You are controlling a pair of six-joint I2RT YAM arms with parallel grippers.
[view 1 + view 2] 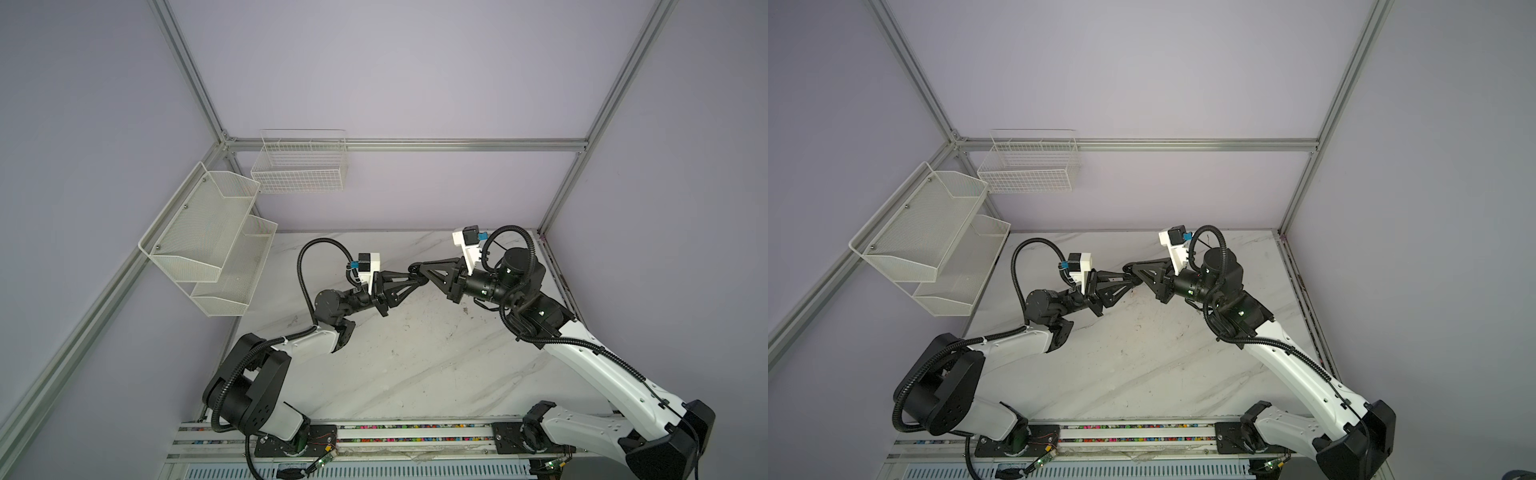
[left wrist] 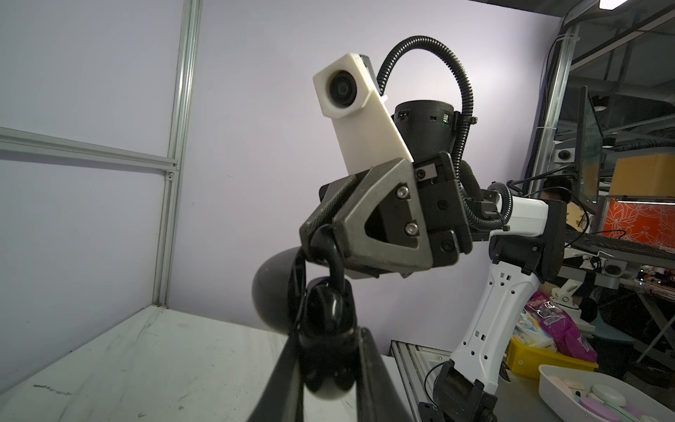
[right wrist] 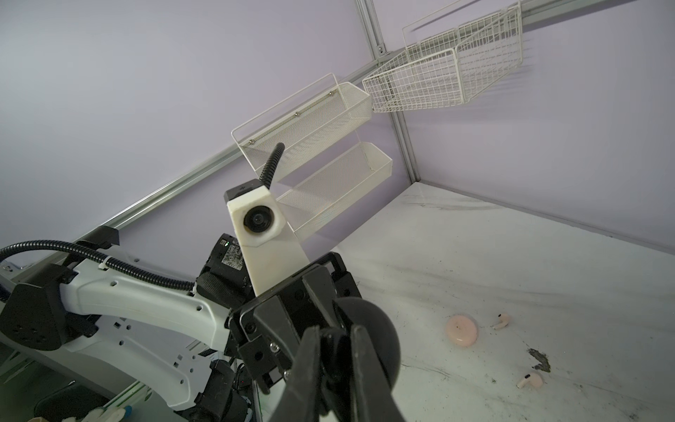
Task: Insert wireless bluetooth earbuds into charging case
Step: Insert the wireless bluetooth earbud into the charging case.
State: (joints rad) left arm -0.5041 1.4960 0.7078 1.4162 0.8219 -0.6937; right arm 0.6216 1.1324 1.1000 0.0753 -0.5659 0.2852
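Observation:
Both grippers meet in the air above the back of the marble table (image 1: 415,365). My left gripper (image 2: 328,336) is shut on a black round charging case (image 2: 272,288), its lid swung open. My right gripper (image 3: 334,332) is shut on a black earbud (image 2: 334,263), held right at the case's open top; most of the earbud is hidden by the fingers. In both top views the two sets of fingertips touch (image 1: 415,272) (image 1: 1130,274). A pale pink case (image 3: 462,330) lies shut on the table, with two pale earbuds (image 3: 501,321) (image 3: 529,381) beside it.
A patch of dark debris (image 3: 540,360) lies between the two pale earbuds. Two white mesh shelves (image 1: 208,241) and a wire basket (image 1: 299,166) hang on the walls at the back left. A white tray (image 2: 548,383) of spare cases sits beyond the table's right side.

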